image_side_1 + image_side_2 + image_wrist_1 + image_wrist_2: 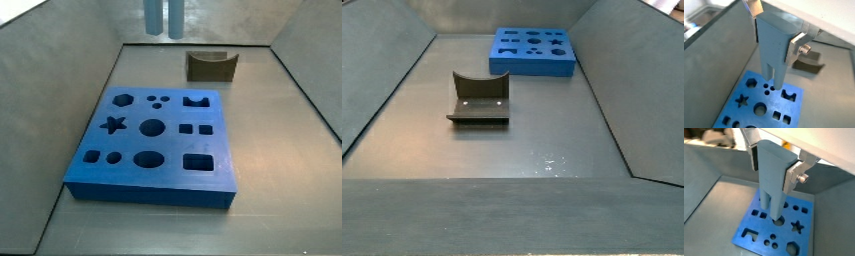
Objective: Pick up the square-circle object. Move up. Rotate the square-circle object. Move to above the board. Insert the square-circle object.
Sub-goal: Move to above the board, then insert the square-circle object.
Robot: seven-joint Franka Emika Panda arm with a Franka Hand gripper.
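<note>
My gripper point(774, 37) is shut on the square-circle object point(774, 52), a tall pale blue-grey piece held upright with two legs pointing down. Both wrist views show it, and the object point(773, 183) sits between the silver fingers point(794, 174). The blue board point(751, 107) with its shaped cut-outs lies flat on the floor beneath, also in the wrist view point(754, 230). The legs hang well above it, over its hole-covered part. In a side view only the two legs point(162, 18) show, high beyond the board point(134, 172). The board point(529, 64) lies at the far end in a side view.
The dark olive-brown fixture point(210, 66) stands on the floor beyond the board, also in a side view point(480, 100) and a wrist view point(807, 62). Grey sloping walls point(60, 90) enclose the floor on all sides.
</note>
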